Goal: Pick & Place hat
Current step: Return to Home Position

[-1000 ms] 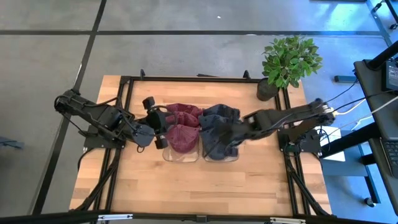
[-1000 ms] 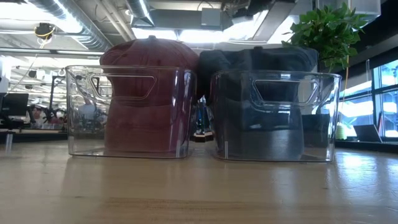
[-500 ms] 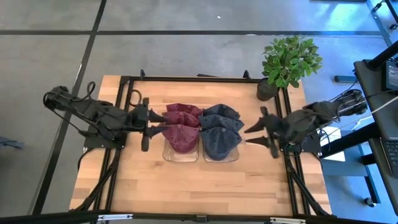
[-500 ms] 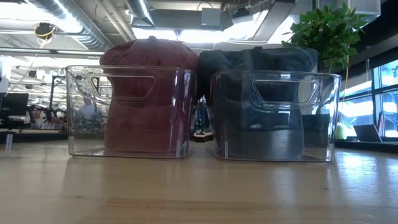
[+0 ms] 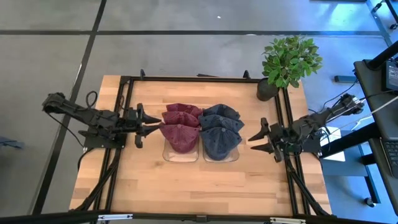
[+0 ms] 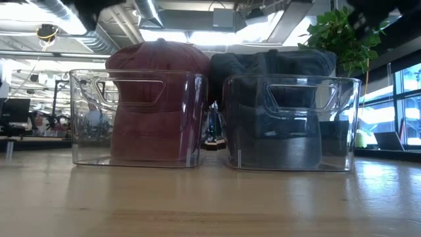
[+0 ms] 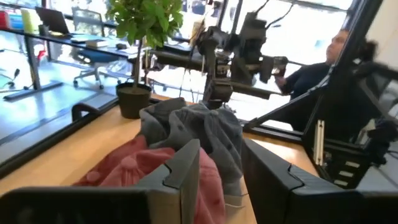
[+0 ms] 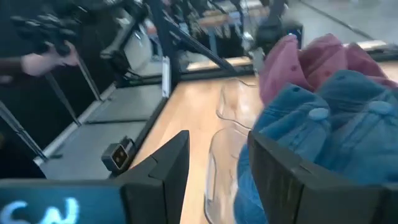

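The red fabric caps point(image 5: 180, 127) fill one transparent plastic bin point(image 6: 84, 125) and the blue fabric caps point(image 5: 221, 132) fill its twin point(image 6: 342, 125), side by side at the middle of the wooden bench point(image 5: 186, 186). The left gripper point(image 5: 139, 124) is partly open and empty, just beside the red caps. The right gripper point(image 5: 264, 138) is likewise partly open and empty, near the right edge. Each gripper points inward at its bin, so retraction should run straight outward.

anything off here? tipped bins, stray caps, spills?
Nothing stands out. Red caps fill the left bin, blue caps the right bin; both piles rise above the rims. Bins stand upright, side by side.
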{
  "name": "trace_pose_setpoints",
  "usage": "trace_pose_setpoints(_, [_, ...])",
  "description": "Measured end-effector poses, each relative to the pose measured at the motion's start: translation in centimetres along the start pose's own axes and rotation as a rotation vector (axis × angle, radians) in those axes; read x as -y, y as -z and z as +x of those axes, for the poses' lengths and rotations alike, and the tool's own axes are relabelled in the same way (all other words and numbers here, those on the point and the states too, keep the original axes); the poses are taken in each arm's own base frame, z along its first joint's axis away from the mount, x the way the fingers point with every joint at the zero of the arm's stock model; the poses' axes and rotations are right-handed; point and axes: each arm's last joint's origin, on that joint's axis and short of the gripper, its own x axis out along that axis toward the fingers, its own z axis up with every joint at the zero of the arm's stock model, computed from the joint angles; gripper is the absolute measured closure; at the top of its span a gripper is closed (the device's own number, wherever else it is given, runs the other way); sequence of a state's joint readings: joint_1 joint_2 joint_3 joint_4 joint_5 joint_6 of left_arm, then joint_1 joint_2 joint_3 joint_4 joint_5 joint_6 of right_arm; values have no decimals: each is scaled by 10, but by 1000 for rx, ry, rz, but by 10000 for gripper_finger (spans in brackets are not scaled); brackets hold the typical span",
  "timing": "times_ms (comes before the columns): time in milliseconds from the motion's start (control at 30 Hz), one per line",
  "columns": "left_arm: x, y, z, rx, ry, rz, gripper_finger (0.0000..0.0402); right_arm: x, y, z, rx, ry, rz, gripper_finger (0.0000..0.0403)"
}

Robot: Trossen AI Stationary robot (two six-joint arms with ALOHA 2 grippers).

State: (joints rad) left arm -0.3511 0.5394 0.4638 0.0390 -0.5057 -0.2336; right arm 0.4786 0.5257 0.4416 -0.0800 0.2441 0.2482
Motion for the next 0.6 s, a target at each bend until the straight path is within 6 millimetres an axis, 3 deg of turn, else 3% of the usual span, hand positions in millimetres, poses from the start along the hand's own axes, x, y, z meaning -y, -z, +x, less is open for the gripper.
trace_pose_setpoints(233, [-22,31,-12,65,36,-26,288,12,30,-14,167,-59,-26,240])
trace_pose_setpoints(600, [-46,55,-24,117,-10,-47,288,28,64,-26,259,-27,-4,240])
